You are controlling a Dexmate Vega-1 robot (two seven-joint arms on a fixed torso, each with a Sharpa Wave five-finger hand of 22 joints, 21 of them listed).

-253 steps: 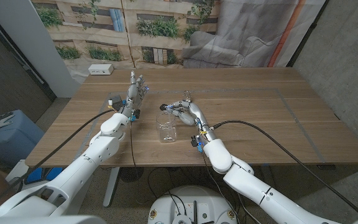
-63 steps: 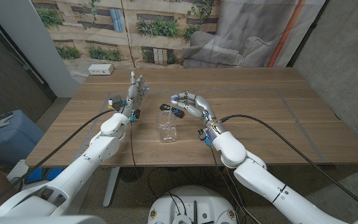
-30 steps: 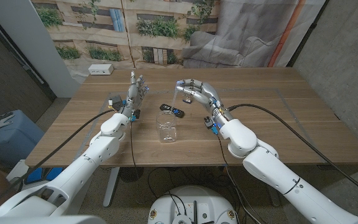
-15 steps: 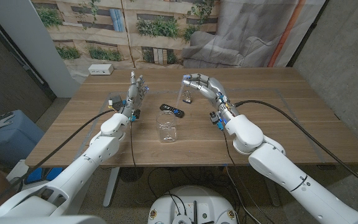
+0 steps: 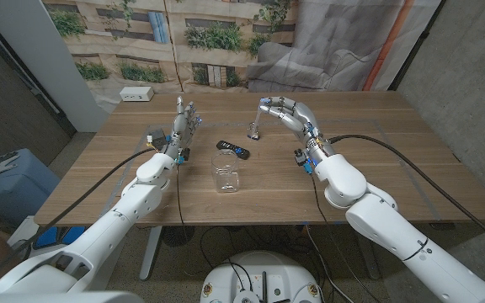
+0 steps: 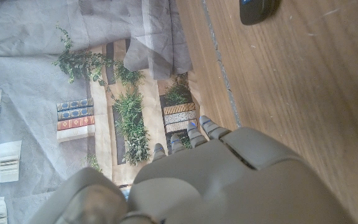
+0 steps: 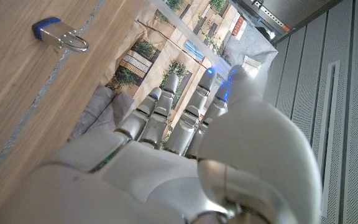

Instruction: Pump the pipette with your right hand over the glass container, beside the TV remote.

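pipette [image 5: 254, 129], one glass container [image 5: 225, 175], one tv remote [image 5: 233, 149], one padlock [image 7: 59, 35].

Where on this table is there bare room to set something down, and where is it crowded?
Bare wood spans the table right of the right hand, and the near edge before the glass container. Crowded: the middle, where TV remote, padlock and left hand cluster.

A clear glass container [image 5: 226, 178] stands upright on the wooden table, a black TV remote [image 5: 232, 149] lies flat just behind it, and the small clear pipette [image 5: 255, 130] is held up in the right hand's fingertips.
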